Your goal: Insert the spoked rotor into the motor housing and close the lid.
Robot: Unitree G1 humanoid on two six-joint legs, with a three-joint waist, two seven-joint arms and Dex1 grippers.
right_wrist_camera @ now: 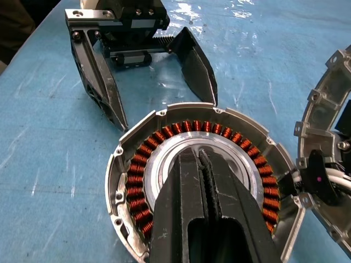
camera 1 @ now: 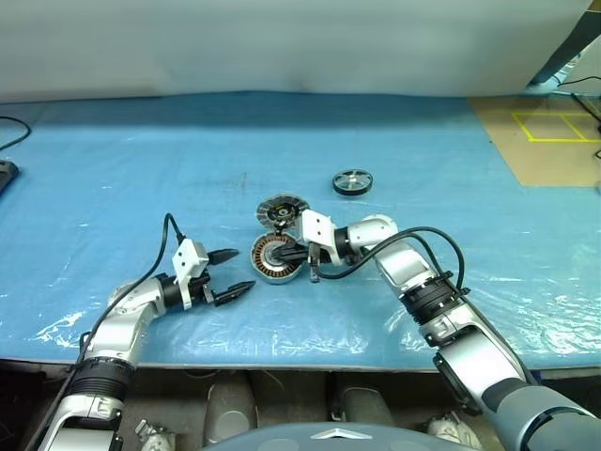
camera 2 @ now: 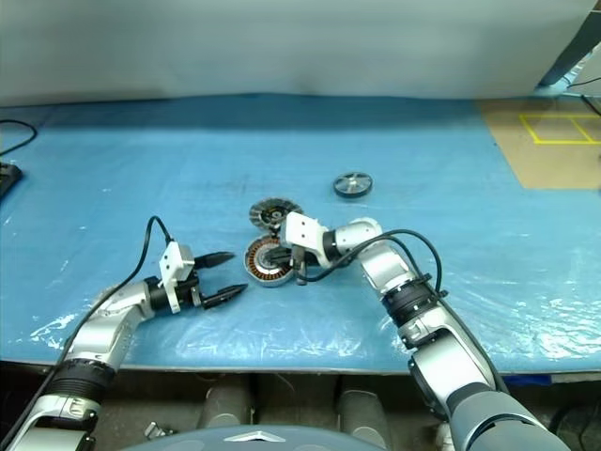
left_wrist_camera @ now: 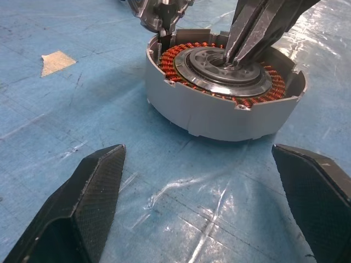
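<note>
The motor housing, a silver cup with copper windings, lies on the blue sheet in the middle, its lid swung open and standing just behind it. The spoked rotor, black-rimmed, lies alone farther back to the right. My right gripper is shut, and its joined fingertips rest on the housing's centre hub. My left gripper stands open just left of the housing, level with it, with nothing between its fingers.
A tan board with yellow tape lines lies at the back right. A black cable and a dark object sit at the left edge. A scrap of tan tape is stuck on the sheet near the housing.
</note>
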